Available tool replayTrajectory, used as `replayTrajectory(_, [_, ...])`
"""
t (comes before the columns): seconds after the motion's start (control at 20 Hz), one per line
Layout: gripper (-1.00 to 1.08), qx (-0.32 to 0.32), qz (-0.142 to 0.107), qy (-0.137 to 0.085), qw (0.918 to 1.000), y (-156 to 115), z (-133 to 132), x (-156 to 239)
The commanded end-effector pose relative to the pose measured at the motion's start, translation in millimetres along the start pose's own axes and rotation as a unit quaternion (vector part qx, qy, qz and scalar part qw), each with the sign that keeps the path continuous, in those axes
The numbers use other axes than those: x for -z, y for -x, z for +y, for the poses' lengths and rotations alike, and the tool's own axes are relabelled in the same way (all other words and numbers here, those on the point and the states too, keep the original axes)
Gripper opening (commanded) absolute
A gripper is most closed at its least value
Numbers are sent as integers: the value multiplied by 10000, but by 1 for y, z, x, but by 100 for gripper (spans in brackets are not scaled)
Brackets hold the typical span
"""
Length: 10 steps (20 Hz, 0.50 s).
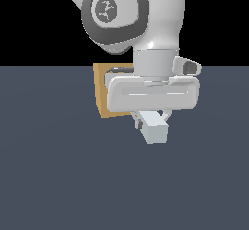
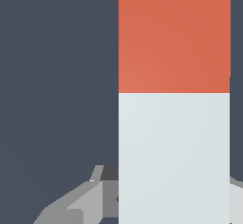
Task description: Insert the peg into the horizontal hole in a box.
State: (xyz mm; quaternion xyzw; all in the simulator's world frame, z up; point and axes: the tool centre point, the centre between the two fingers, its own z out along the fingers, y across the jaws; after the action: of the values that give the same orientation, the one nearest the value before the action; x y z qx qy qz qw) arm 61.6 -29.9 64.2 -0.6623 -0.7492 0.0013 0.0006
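Note:
The pale grey-white end of the peg (image 1: 154, 129) pokes out toward the camera below my gripper (image 1: 151, 118), which is shut on it. In the wrist view the peg (image 2: 173, 156) stands right of the middle as a wide bar, pale grey-white near the fingers (image 2: 76, 204) and red at its far part. The tan box (image 1: 101, 91) stands behind the hand, at the exterior view's left of it, mostly covered by the hand. The hole is hidden. How close the peg's red end is to the box cannot be told.
A flat dark grey-blue floor (image 1: 58, 175) spreads under everything. The arm's wrist and large joint (image 1: 114, 10) fill the upper middle of the exterior view.

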Motion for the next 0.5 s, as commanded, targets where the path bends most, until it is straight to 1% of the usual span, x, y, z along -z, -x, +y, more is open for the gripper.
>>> replayTrajectory(0.0, [-100,379,-4,16,9993,-20,9,8])
replayTrajectory(0.25, [-100,848,-1,15,9964,-46,16,15])
replayTrajectory(0.45, [-100,963,0,15,9954,-53,17,17])
